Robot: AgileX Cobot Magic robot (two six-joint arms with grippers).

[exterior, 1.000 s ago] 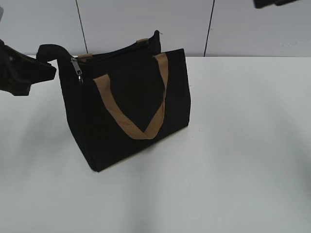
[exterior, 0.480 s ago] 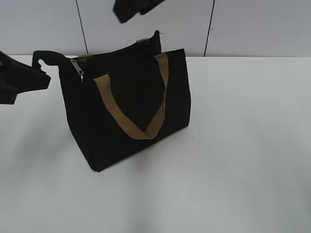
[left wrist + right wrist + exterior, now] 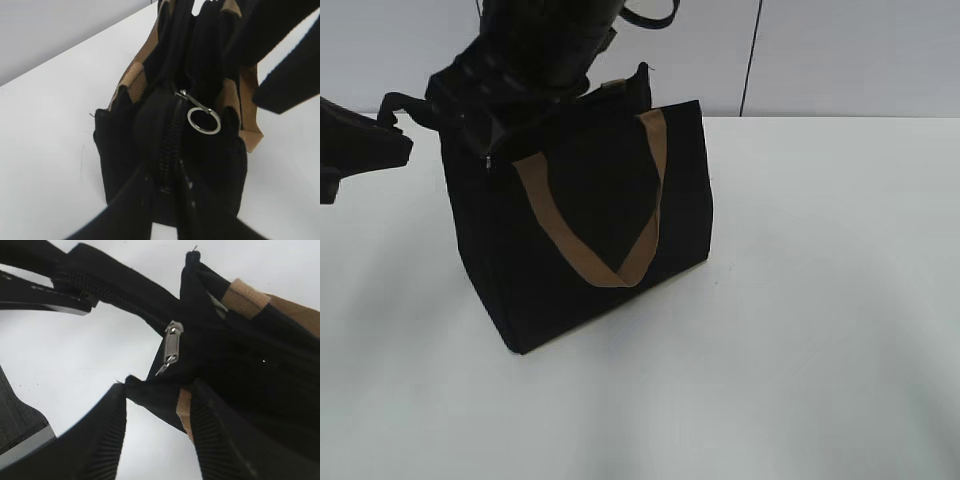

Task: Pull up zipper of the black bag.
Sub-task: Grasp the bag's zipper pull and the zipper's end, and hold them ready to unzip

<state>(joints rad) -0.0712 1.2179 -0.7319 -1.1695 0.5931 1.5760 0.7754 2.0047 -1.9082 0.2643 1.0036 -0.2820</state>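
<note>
The black bag (image 3: 590, 220) stands on the white table with a tan handle (image 3: 620, 265) hanging down its front. My left gripper (image 3: 392, 128) is shut on the black fabric tail at the zipper's end (image 3: 167, 165), left of the bag. The silver zipper pull with its ring (image 3: 203, 121) lies on top near that end, and it also shows in the right wrist view (image 3: 171, 347). My right gripper (image 3: 160, 390) is open just above the bag's top left corner, with the pull just beyond its fingertips (image 3: 112, 435). In the exterior view the right gripper (image 3: 470, 120) hides most of the pull.
The white table (image 3: 800, 330) extends to the right of and in front of the bag. A grey panelled wall (image 3: 840, 50) stands close behind the bag.
My right arm has come down from the top of the exterior view onto the bag's top left corner and now covers the zipper pull. My left gripper has drawn the tail slightly left.
</note>
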